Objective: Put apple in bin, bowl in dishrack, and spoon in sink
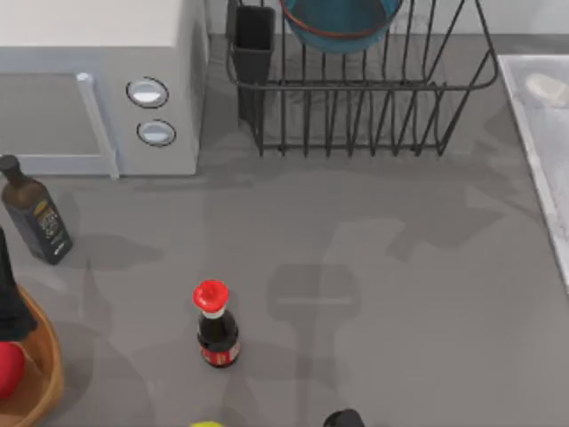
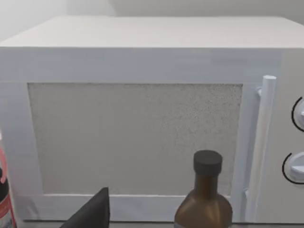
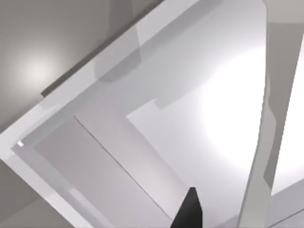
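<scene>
The round deep blue bowl (image 1: 340, 21) with its thin reddish rim sits inside the large black wire dishrack (image 1: 373, 98) at the back of the grey table (image 1: 356, 231), beside the rack's dark rectangular utensil cup (image 1: 254, 43). At the table's right edge you see the pale grey basin of the sink (image 1: 542, 133), with the small glossy white spoon (image 1: 546, 87) lying in it. At the lower left, the small matte red apple (image 1: 7, 369) rests in the round tan wicker bin (image 1: 49, 374), with a black part of your left arm (image 1: 7, 302) above it. The left wrist camera faces the white microwave (image 2: 142, 118) with a brown dark-capped bottle (image 2: 204, 199) before it; one dark finger tip (image 2: 92, 213) shows, and whether that gripper is open or closed cannot be told. The right wrist camera looks down onto the sink; one black finger tip (image 3: 190, 211) shows, grip likewise unclear. A red-capped dark sauce bottle (image 1: 216, 325) stands mid-table.
</scene>
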Controlling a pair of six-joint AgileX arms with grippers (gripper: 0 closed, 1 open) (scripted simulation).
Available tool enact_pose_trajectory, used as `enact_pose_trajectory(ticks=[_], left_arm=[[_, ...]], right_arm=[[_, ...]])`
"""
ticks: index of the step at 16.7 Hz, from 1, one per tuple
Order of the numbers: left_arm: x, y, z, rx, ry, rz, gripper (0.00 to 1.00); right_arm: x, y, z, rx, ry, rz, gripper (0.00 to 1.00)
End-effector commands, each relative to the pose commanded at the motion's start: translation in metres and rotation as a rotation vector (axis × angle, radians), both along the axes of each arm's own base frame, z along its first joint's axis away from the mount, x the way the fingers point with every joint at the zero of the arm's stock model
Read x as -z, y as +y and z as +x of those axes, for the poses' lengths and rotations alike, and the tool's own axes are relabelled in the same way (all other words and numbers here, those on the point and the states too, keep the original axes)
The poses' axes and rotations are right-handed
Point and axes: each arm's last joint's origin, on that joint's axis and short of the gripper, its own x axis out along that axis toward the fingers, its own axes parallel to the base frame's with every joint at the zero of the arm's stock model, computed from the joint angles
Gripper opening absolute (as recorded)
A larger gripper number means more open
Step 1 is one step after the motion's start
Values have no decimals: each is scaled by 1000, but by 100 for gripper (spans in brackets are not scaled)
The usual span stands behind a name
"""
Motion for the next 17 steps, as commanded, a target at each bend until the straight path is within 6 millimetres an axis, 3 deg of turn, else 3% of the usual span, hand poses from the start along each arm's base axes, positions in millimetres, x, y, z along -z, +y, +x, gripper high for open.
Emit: enact_pose_trajectory(ticks=[3, 6, 10, 17], left_arm=[[0, 0, 0, 0, 0, 0, 100], [0, 0, 0, 0, 0, 0, 100], [0, 0, 0, 0, 0, 0, 100], [0, 0, 0, 0, 0, 0, 100]], right_arm=[[13, -14, 29, 7, -25, 0, 0], [29, -25, 44, 17, -44, -1, 0], [42, -33, 51, 27, -56, 0, 0], [45, -30, 53, 23, -55, 0, 0]])
